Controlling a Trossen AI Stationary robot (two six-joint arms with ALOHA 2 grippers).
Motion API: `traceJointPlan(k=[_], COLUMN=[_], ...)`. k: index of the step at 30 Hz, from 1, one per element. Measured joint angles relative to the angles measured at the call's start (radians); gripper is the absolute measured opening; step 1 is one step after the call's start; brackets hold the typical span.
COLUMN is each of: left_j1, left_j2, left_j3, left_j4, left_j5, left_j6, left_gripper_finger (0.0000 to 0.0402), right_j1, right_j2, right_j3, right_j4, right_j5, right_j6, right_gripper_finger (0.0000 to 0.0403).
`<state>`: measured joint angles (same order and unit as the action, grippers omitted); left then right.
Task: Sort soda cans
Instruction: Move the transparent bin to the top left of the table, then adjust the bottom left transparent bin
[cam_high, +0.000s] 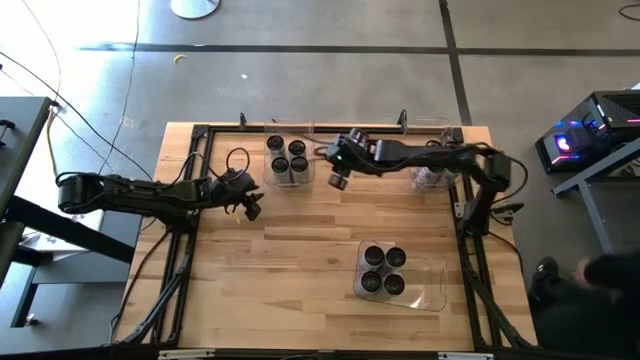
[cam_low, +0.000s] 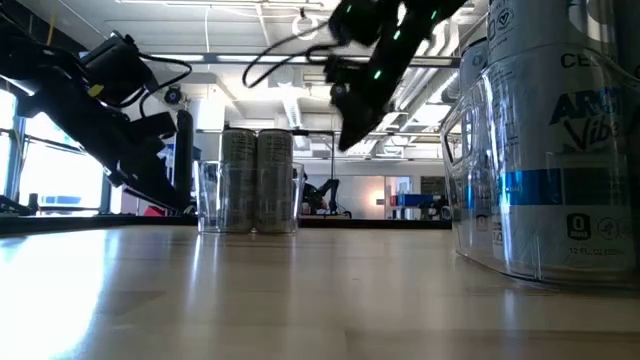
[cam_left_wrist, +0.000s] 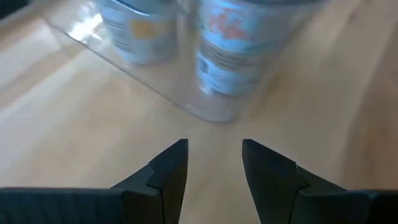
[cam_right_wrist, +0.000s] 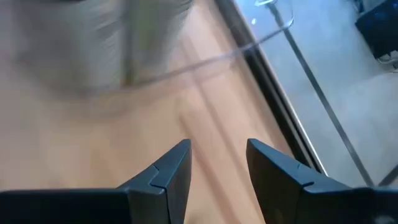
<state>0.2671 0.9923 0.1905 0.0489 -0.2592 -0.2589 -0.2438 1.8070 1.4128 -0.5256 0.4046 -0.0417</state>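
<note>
1. The table (cam_high: 300, 260) is a pale wooden top with a dark frame along its edges.
2. Three clear plastic bins stand on it: a far-left bin (cam_high: 289, 160), a far-right bin (cam_high: 432, 176) and a near bin (cam_high: 405, 283).
3. The soda cans (cam_high: 286, 156) in the far-left bin number four, standing upright and close together with dark round tops.
4. Four more cans (cam_high: 383, 270) stand upright in a tight square at the left end of the near bin; the rest of that bin is bare.
5. The far-right bin holds at least one can, mostly hidden under the right arm.
6. In the low view, one can (cam_low: 560, 150) in a bin close to the camera shows a blue label.
7. The left gripper (cam_high: 250, 205) hangs over bare wood just left of the far-left bin; its jaws stand apart with nothing between them, and its wrist view shows two cans (cam_left_wrist: 242, 50) behind a clear bin wall ahead.
8. The right gripper (cam_high: 338, 180) hangs above the table just right of the far-left bin; its jaws are apart and hold nothing.
9. The right fingers (cam_right_wrist: 168, 174) point over bare wood near the table's edge rail.
</note>
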Motion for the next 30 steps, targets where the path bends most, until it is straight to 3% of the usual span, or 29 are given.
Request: traceJointPlan(k=[5,9,12,14,20,24,30], left_j1=[-0.108,-0.211,-0.293,-0.349,-0.518,-0.615,-0.696], left_j2=[-0.012,-0.012,-0.011,-0.011,-0.011,-0.011,-0.011], left_j3=[0.000,0.000,0.000,0.000,0.000,0.000,0.000], left_j4=[0.007,0.018,0.024,0.024,0.059,0.114,0.167], left_j5=[-0.017,-0.075,-0.128,-0.155,-0.209,-0.242,-0.309], left_j6=[-0.042,-0.116,-0.167,-0.195,-0.271,-0.288,-0.297], left_gripper_finger=[0.0147,0.0147,0.0147,0.0147,0.0147,0.0147,0.0147], right_j1=[0.144,0.302,0.415,0.482,0.673,0.831,0.946], right_j2=[-0.165,-0.283,-0.371,-0.422,-0.510,-0.501,-0.498], right_j3=[0.000,0.000,0.000,0.000,0.000,-0.012,-0.153], right_j4=[-0.250,-0.421,-0.551,-0.641,-0.837,-0.931,-0.865], right_j5=[0.074,0.218,0.231,0.184,-0.143,-0.148,-0.156], right_j6=[0.054,0.246,0.428,0.589,1.047,1.264,1.484], right_gripper_finger=[0.0149,0.0149,0.0149,0.0149,0.0149,0.0149,0.0149])
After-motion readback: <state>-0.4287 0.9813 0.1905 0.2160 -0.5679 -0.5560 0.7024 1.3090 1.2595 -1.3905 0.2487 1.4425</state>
